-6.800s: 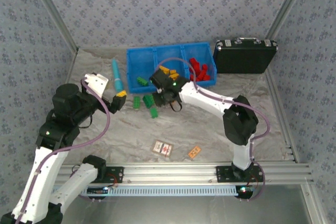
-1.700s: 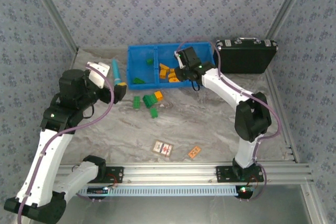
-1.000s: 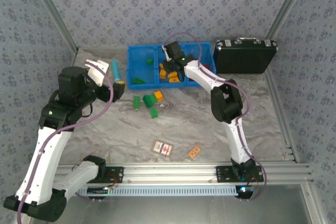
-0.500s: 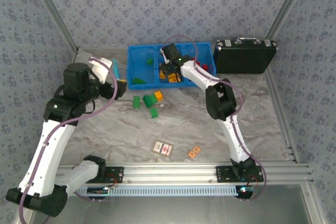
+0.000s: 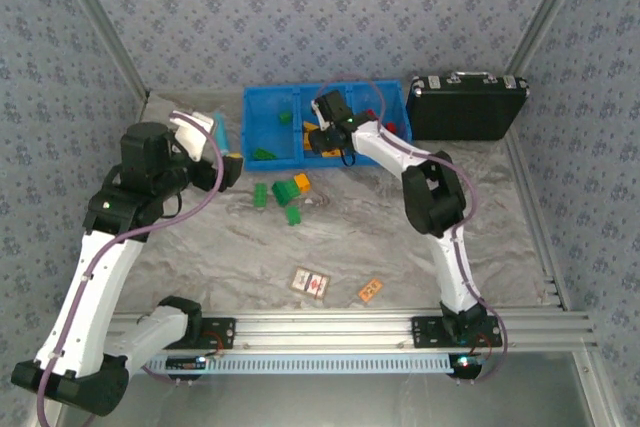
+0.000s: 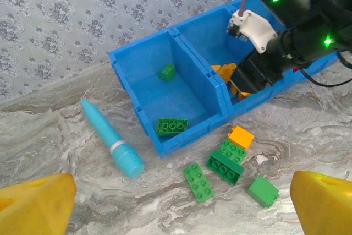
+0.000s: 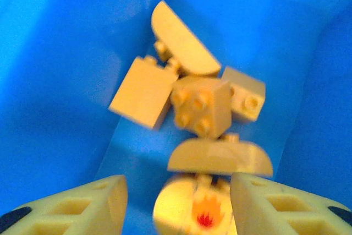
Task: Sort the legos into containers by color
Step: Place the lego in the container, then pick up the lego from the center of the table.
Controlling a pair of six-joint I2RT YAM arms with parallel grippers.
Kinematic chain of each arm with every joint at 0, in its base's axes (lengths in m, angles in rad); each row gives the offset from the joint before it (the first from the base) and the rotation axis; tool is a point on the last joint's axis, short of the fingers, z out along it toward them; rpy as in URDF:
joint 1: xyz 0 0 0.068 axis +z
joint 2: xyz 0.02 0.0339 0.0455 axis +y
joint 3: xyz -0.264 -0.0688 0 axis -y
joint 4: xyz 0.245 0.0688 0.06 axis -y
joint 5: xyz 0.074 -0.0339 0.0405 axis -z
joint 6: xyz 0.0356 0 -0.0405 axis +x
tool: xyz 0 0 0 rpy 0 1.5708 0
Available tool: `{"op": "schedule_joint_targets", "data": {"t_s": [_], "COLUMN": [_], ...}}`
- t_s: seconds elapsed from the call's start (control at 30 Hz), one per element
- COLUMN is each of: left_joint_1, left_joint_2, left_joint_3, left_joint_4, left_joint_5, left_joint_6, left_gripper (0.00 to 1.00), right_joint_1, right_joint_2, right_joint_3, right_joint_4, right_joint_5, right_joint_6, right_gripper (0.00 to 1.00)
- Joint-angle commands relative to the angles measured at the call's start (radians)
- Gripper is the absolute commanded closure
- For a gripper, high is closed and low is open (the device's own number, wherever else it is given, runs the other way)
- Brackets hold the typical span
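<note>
Right gripper (image 5: 320, 140) is down inside the middle compartment of the tray (image 5: 268, 129), directly over the orange-yellow pile (image 7: 190, 100). My judgement of why: this is the drop spot for that colour.

Its jaws stand part-way apart. A round piece (image 7: 192, 213), yellow with a red mark, sits between the fingers (image 7: 71, 205), low in the wrist view. There is a clear gap on its left side, so I read it as not clamped. The view is blurred, and I cannot tell whether it touches the other finger.

Left gripper (image 6: 179, 207) is wide open and empty, hovering over the tabletop (image 6: 66, 119) to the left of the tray. It is probably placed there to overlook the loose bricks and take the next one.

Sorted so far:
- Left compartment: two green bricks (image 6: 171, 126).
- Middle compartment: the pile.
- Right compartment: red bricks (image 5: 388, 129), partly behind the right arm.

Loose on the tabletop, just in front of the tray, are four green (image 6: 198, 181) and one orange brick (image 6: 241, 136), which touches a green one. In the left wrist view they lie between that gripper's fingers, nearer the right one. They are well apart from the right gripper.

A tube (image 6: 110, 144) lies near the tray's left end and is not part of the job.

Next, by my reading: greens to the left compartment, orange to the middle. Risk: the cluster is tight, so gripping one brick may nudge its neighbour.
</note>
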Motion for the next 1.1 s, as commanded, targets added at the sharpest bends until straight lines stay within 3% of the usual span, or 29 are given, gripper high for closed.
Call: {"op": "schedule_joint_targets", "data": {"t_s": [0.0, 0.5, 1.07], "left_joint_1": [0.009, 0.013, 0.012], "left_joint_2": [-0.030, -0.104, -0.148], "left_joint_3": [-0.006, -0.080, -0.091], "left_joint_4": [0.019, 0.088, 0.082], "left_joint_5": [0.033, 0.094, 0.102], "left_joint_6": [0.003, -0.021, -0.023], "left_gripper": [0.00, 0.00, 0.00], "right_joint_1": [0.047, 0.264, 0.360], "right_joint_2": [-0.133, -0.338, -0.189], "right_joint_3": [-0.093, -0.430, -0.369], "right_joint_4": [0.041, 0.036, -0.012], "right_joint_5": [-0.029, -0.016, -0.034], "right_joint_6": [0.051, 0.262, 0.281], "right_gripper": [0.44, 0.36, 0.30]}}
